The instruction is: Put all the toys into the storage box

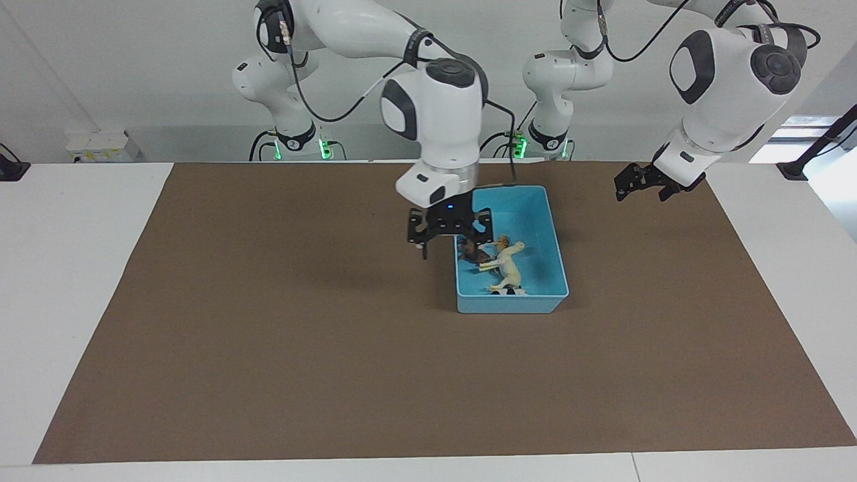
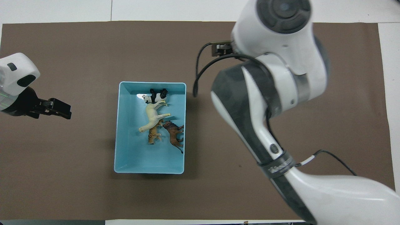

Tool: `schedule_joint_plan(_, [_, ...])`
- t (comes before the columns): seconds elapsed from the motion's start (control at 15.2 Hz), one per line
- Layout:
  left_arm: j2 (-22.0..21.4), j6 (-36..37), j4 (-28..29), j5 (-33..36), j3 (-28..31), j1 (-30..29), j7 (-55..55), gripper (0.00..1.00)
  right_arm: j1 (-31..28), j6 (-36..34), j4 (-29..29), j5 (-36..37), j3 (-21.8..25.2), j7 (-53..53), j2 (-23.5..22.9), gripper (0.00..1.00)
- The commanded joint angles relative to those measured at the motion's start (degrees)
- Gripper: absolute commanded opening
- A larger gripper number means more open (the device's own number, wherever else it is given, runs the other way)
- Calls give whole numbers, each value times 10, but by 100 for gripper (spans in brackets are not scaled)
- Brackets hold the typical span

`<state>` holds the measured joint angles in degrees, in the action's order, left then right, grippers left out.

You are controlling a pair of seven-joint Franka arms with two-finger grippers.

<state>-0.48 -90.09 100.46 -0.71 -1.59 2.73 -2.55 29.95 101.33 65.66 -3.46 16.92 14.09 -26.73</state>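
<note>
The light blue storage box (image 1: 512, 304) (image 2: 125, 156) stands on the brown mat. Several toys lie in it close together: a black-and-white panda (image 2: 155, 95) (image 1: 512, 290), a cream animal (image 2: 153, 115) (image 1: 507, 264), an orange tiger (image 2: 153, 136) (image 1: 502, 241) and a brown animal (image 2: 173, 132) (image 1: 472, 249). My right gripper (image 1: 448, 234) hangs open and empty over the mat beside the box toward the right arm's end. In the overhead view its own arm hides it. My left gripper (image 1: 636, 184) (image 2: 59, 109) waits open and empty over the mat toward the left arm's end.
The brown mat (image 1: 268, 335) (image 2: 281, 187) covers most of the white table (image 1: 67, 268). The right arm's elbow and forearm (image 2: 268, 93) are high over the mat beside the box.
</note>
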Motion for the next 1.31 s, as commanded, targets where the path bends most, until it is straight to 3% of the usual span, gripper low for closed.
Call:
schedule_joint_plan(0.0, [-1,8,-3,10,5,-3,-2,100,-47,-35,18,-3,-10,-52,19,100])
schedule_joint_plan(0.26, [1,2,-7,11,4,3,-9,100,-102,-84,72,-4,-10,-105,44,100])
schedule_joint_plan(0.53, [35,62,-98,10,5,-2,-36,100,-163,-88,146,-2,-9,-180,105,100])
schedule_joint_plan(0.98, [32,41,-79,15,-1,7,-44,100,-220,-93,260,8,-15,-220,237,100])
schedule_joint_plan(1.05, [31,40,-78,15,-1,6,-44,100,-230,-97,272,12,-21,-218,252,100])
schedule_joint_plan(1.25, [24,35,-63,15,2,4,-40,100,-290,-99,300,53,-96,-219,294,100])
